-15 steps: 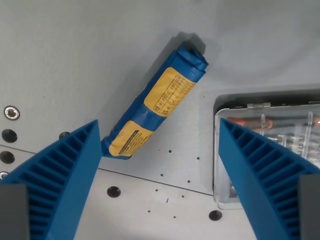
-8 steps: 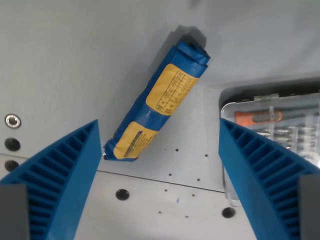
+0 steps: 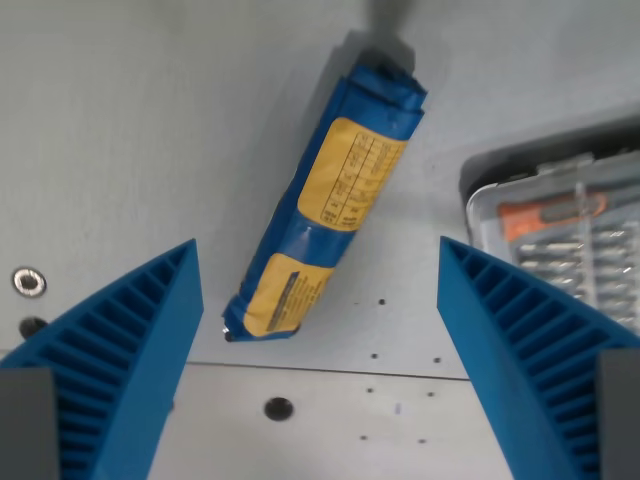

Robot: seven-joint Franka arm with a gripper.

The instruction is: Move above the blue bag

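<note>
Blue bag (image 3: 325, 205) with yellow labels lies on table (image 3: 150, 130), long axis running near-left to far-right. I see gripper (image 3: 320, 330) wide open, holding nothing; bag sits mostly beyond fingertips, near end between them, closer to left finger (image 3: 120, 350).

Blue, yellow and grey, seen from the wrist.

The bag (image 3: 325, 205) is blue with two yellow labels printed in dark text. The gripper (image 3: 320, 330) has bright blue ribbed fingers (image 3: 115, 360) on dark grey mounts. The table (image 3: 150, 120) is pale grey, dotted with small dark holes. The case (image 3: 570, 240) is clear plastic, showing orange and silvery contents.
</note>
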